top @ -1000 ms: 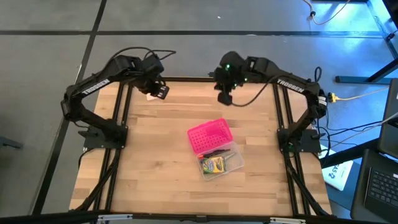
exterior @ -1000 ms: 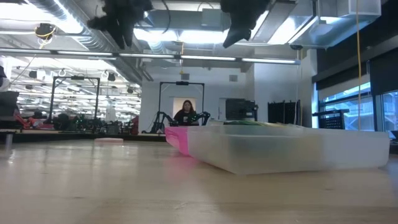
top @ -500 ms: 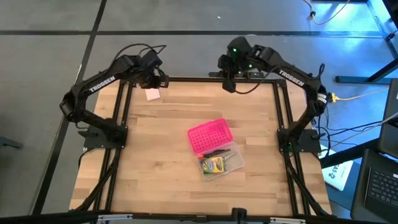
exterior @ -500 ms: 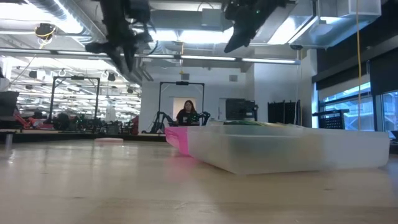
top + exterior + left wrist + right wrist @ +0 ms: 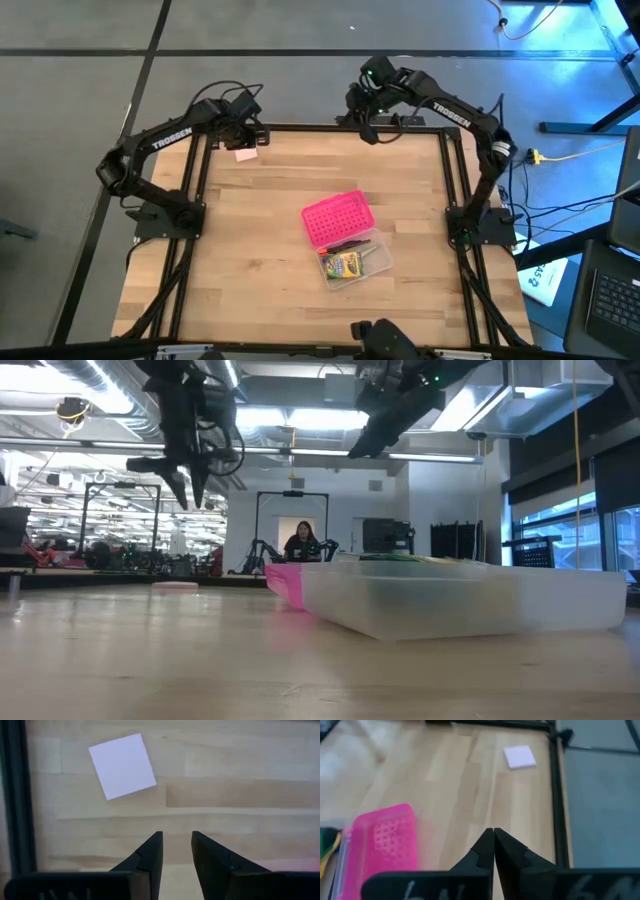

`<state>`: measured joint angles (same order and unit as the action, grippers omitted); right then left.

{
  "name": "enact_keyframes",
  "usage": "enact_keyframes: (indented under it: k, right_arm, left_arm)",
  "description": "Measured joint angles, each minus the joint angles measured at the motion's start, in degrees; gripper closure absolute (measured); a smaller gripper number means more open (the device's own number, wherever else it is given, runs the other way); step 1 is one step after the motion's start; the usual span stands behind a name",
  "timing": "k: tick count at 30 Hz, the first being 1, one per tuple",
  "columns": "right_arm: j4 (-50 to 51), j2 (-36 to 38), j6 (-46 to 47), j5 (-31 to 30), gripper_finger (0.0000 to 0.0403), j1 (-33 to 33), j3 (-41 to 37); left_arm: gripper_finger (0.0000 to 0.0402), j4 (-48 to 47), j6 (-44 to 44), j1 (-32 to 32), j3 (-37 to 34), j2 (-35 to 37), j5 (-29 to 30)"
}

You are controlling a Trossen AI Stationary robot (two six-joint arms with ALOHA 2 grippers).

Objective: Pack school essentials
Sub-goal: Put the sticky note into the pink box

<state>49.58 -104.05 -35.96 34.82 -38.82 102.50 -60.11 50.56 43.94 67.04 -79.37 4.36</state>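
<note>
1. Pink sticky-note pad (image 5: 245, 154) lies on the wooden table (image 5: 250, 250) at its far left corner, just beneath the left gripper (image 5: 173, 851), whose fingers stand slightly apart, empty.
2. Right gripper (image 5: 493, 845), fingers pressed together, hovers over the far edge.
3. Crayon box (image 5: 343, 265) sits in the clear case (image 5: 372, 262); what looks like a pen lies beside it.

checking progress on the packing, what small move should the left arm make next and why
Probably lower the left hand straight onto the pink sticky-note pad, opening wider first. The pad lies alone at the table's far left corner, outside the clear case, which already holds the crayon box. The left hand hovers just above it, fingers slightly apart and empty. The right hand waits shut near the far edge.
</note>
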Motion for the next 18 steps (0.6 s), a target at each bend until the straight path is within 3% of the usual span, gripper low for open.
enact_keyframes:
  k: [3, 18]
  right_arm:
    - [-0.1, -0.4, -2.4, 2.6, 0.0388, 0.0, 0.0]
    - [-0.6, -0.7, -3.3, 2.4, 0.0387, 0.0, 0.0]
  left_arm:
    - [0.0305, 1.7, -0.1, 1.3, -2.0, 0.0, 0.0]
    - [0.0305, 1.9, -0.1, 3.4, -3.3, 0.0, 4.1]
